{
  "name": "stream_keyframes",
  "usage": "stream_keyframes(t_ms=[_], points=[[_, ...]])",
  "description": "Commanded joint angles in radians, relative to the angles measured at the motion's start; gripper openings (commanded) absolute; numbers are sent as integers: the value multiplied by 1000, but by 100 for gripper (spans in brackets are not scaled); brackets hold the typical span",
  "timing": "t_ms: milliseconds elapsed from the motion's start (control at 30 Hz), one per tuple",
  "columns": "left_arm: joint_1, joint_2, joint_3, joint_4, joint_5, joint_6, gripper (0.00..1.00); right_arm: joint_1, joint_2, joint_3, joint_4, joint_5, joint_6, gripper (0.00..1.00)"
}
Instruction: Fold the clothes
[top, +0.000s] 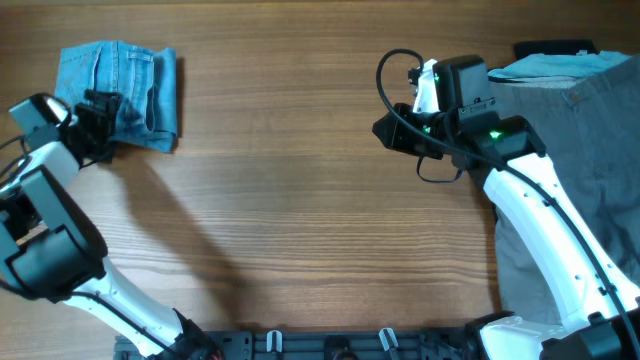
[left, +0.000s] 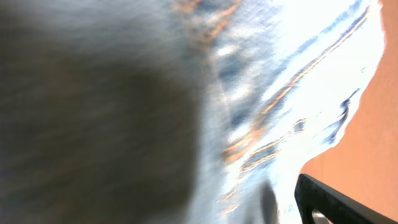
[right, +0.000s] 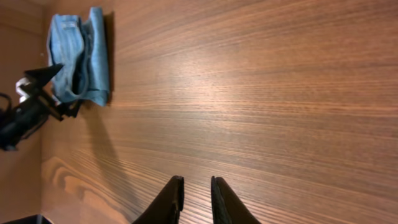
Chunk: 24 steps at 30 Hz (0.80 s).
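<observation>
The light blue jeans (top: 125, 85) lie folded into a compact bundle at the table's far left corner. They also show in the right wrist view (right: 93, 56). My left gripper (top: 100, 125) sits at the bundle's near left edge, touching the denim, and its fingers look spread in the right wrist view (right: 59, 87). The left wrist view is filled with blurred denim (left: 280, 74) very close up, with one black finger at the lower right. My right gripper (top: 385, 130) hovers over bare wood right of centre. Its fingers (right: 196, 186) are a little apart and hold nothing.
A pile of grey trousers (top: 590, 150) covers the table's right side, with a pale blue-grey garment (top: 560, 65) and a small black garment (top: 550, 47) at its far end. Bare wood (top: 300, 200) lies between the two arms.
</observation>
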Motion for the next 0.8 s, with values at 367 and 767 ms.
stream_keyframes(t_ms=[367, 767], points=[[-47, -1019, 29, -752, 15, 723, 100, 0, -557, 63, -43, 311, -452, 100], [-62, -1368, 29, -940, -167, 723, 100, 0, -746, 62, -332, 229, -433, 100]])
